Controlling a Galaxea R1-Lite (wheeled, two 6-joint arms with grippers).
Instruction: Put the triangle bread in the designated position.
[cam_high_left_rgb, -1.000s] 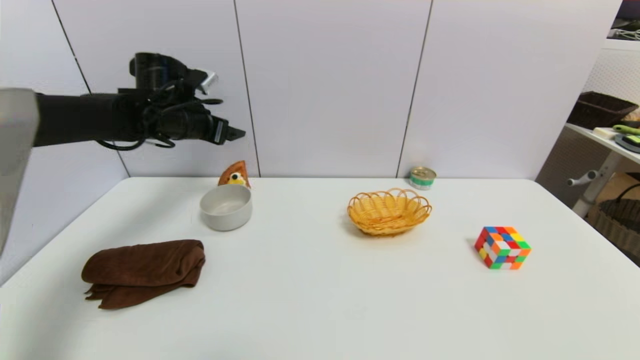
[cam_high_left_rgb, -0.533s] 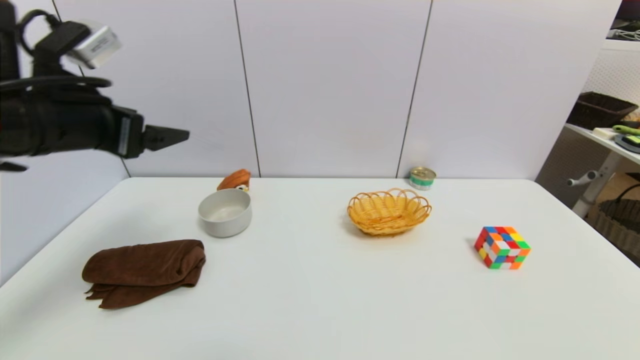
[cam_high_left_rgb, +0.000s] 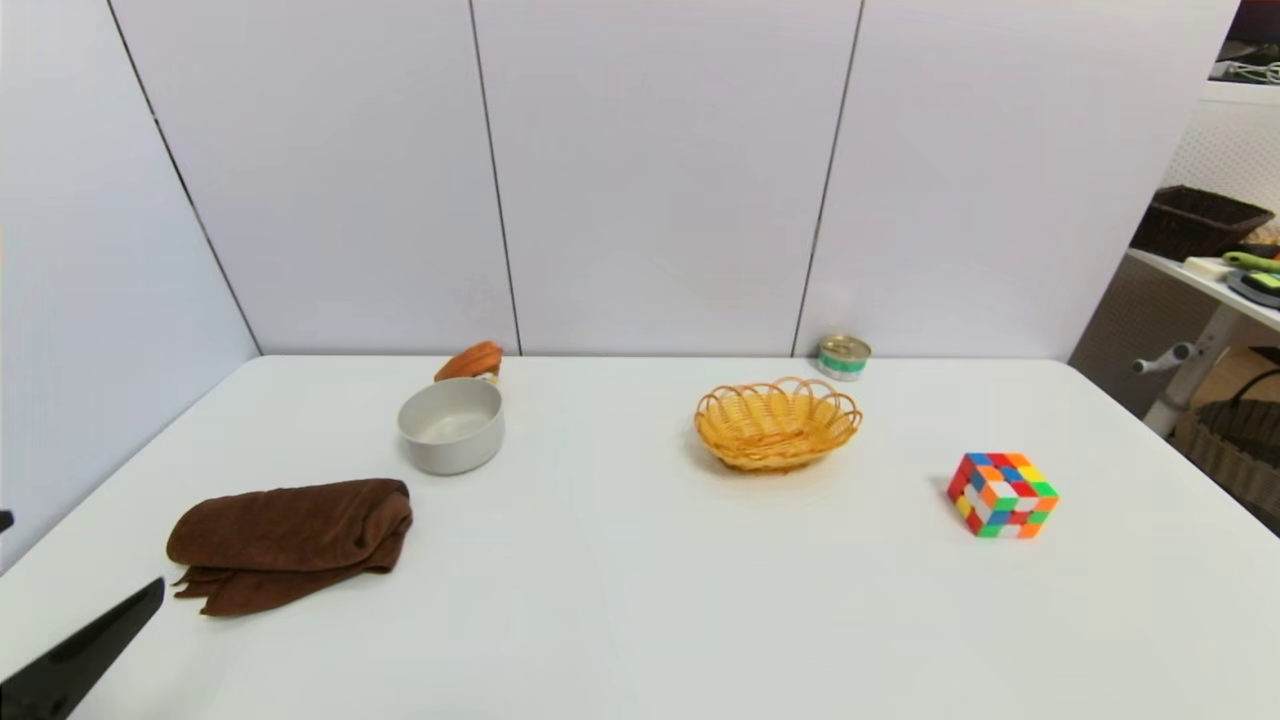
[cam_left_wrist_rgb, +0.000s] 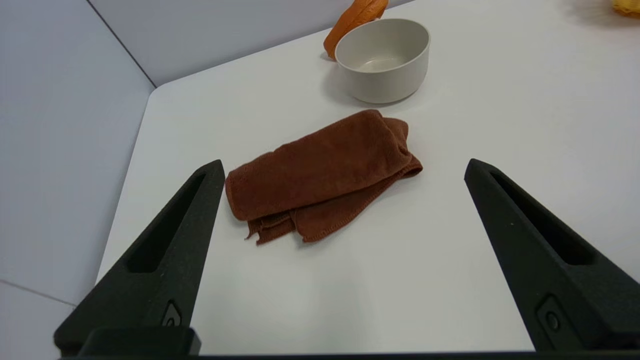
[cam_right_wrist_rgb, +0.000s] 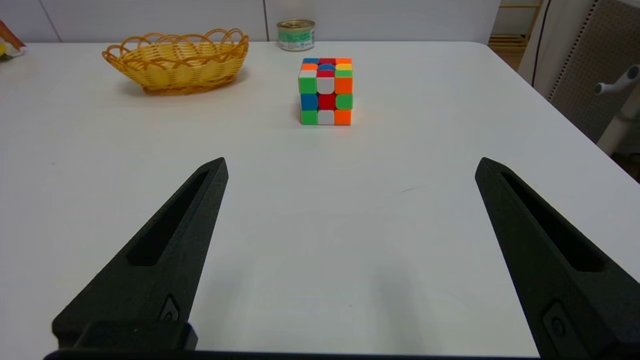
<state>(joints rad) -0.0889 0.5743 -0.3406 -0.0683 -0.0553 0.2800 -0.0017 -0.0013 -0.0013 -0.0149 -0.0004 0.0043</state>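
Head view has the triangle bread (cam_high_left_rgb: 470, 361) lying at the back of the counter (cam_high_left_rgb: 640, 600) just behind the grey bowl (cam_high_left_rgb: 451, 425), so looks like I'm basically done, with my left tool (cam_left_wrist_rgb: 342, 167) and right tool (cam_right_wrist_rgb: 350, 165) both wide open, holding nothing, near the counter's front.

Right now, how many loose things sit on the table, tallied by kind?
Food: 2, bread, can
Containers: 2, bowl, basket
Cloth: 1, towel
Toy: 1, cube
Total: 6
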